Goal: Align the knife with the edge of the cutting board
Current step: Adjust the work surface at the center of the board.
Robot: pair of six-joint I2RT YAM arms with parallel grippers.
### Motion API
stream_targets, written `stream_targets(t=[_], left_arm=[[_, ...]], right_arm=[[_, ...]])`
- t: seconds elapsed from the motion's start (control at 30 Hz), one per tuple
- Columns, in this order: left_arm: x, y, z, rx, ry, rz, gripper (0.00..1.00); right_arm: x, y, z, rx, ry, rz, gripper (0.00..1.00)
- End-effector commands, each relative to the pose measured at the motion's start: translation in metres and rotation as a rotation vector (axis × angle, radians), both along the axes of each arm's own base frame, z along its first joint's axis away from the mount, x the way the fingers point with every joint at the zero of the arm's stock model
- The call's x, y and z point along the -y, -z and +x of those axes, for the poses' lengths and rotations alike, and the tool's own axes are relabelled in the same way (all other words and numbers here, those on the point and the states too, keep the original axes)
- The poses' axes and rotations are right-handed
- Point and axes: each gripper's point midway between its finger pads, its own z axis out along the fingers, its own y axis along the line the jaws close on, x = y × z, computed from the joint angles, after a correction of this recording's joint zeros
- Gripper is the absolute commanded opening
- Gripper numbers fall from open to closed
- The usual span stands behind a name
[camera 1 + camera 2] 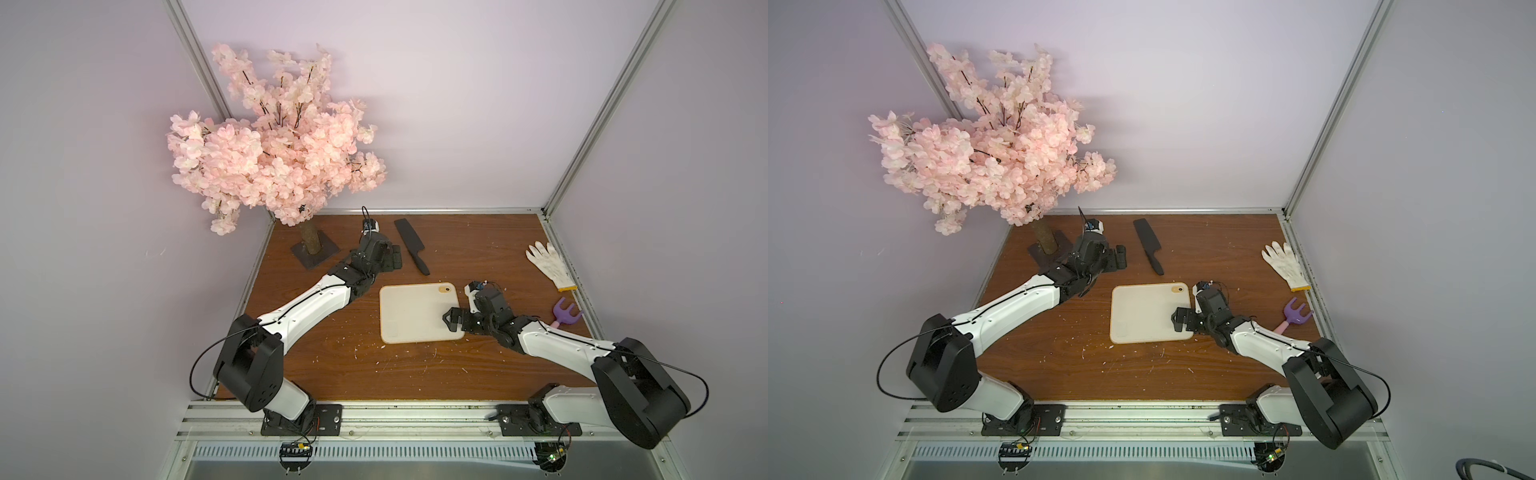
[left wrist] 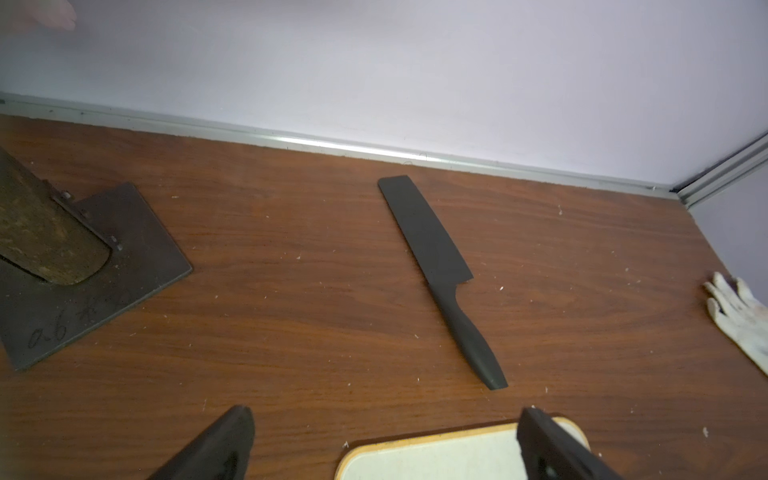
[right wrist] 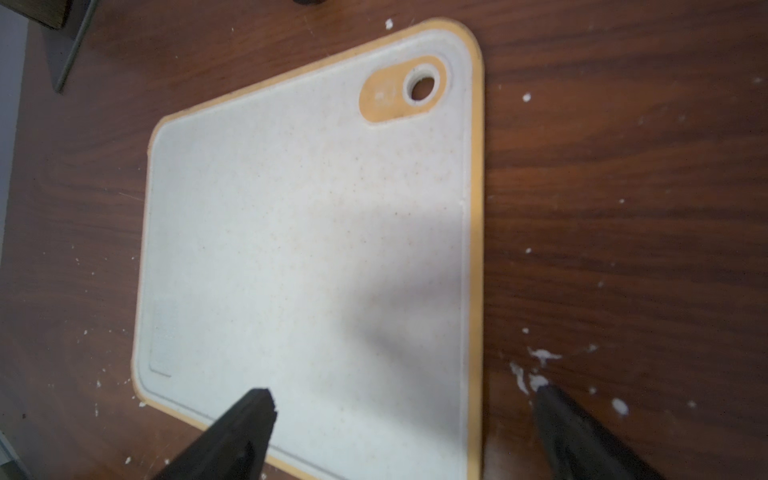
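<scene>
On the counter (image 1: 332, 353) the board (image 1: 411, 311) lay flat. The knife (image 1: 409, 245) lay beyond its far edge, slanted, handle end nearest the rim but apart from it. The left hand (image 1: 394, 258), open and empty, hung high above the table, short of the handle. The right hand (image 3: 401, 395), also open, straddled the board's right edge. The step looked like a reach for the knife: best to pinch the slim handle crosswise, low, then swing the blade parallel to the rim. The knife was all black, matte and flat, with a broad, square-tipped blade.
</scene>
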Motion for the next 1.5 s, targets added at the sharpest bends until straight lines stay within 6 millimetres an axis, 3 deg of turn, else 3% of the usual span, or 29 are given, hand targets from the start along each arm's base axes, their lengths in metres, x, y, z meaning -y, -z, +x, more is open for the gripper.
stream_targets(t=[0.0,0.5,1.47], left_arm=[[-0.02,-0.06,0.004,0.153,-0.097,-0.072,1.0],[-0.04,-0.08,-0.003,0.202,-0.158,-0.059,1.0],[-0.048,-0.086,-0.003,0.202,-0.162,-0.09,1.0]], right_arm=[[0.001,0.006,-0.007,-0.01,0.008,-0.025,1.0],[-0.008,0.015,-0.018,-0.032,-0.003,-0.065,1.0],[-0.02,0.009,-0.028,-0.032,-0.007,-0.066,1.0]])
